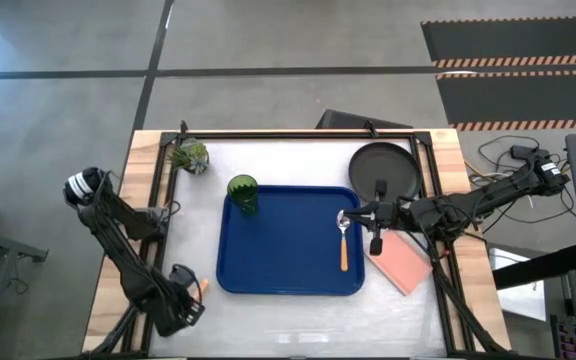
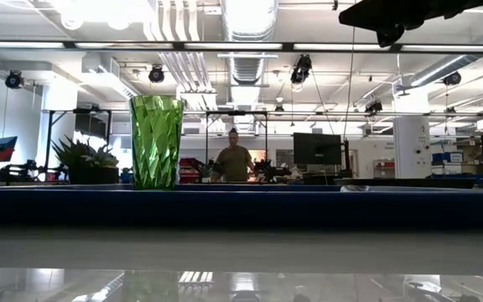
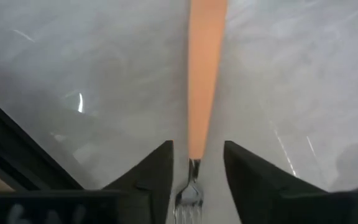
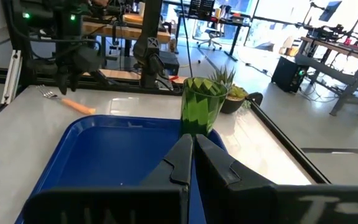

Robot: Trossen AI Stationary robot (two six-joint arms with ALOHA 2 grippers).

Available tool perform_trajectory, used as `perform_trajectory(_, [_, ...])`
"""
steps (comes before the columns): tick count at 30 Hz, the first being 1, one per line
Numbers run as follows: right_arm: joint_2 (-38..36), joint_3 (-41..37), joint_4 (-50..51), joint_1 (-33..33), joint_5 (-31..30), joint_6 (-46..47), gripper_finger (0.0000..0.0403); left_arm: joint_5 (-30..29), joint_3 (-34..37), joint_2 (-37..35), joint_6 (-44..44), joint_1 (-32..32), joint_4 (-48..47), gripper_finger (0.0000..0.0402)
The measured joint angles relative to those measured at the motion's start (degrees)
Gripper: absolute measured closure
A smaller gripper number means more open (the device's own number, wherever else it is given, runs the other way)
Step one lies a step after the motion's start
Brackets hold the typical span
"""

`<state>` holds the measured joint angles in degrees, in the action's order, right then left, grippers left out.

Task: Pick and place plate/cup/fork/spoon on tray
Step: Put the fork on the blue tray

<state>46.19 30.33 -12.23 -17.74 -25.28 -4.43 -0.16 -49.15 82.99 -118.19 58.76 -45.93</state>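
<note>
White tabletop — left gripper [image 3: 194, 168] hovering spread-open, straddling the fork [image 3: 204, 81]; centre on its neck, then close. Right gripper [image 4: 191, 155] waiting, fingers together.

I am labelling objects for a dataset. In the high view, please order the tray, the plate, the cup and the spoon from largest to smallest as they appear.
1. tray
2. plate
3. spoon, long but very slim
4. cup; its place relative to the spoon is unsure, since it is shorter but wider.
</note>
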Motion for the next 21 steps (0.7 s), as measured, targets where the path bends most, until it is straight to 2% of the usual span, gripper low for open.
perform_trajectory(5, [0.0,0.0,0.0,0.0,0.2,0.0,0.0394,0.0,0.0,2.2,0.0,0.0,0.0,0.0224])
perform_trajectory(9, [0.0,0.0,0.0,0.0,0.2,0.0,0.0394,0.0,0.0,4.0,2.3,0.0,2.3,0.0203])
perform_trajectory(13, [0.0,0.0,0.0,0.0,0.2,0.0,0.0394,0.1,0.0,5.5,5.5,0.0,7.1,0.0204])
perform_trajectory(21, [0.0,0.0,0.0,0.0,0.2,0.0,0.0394,1.4,-0.1,8.5,7.7,0.0,5.8,0.0234])
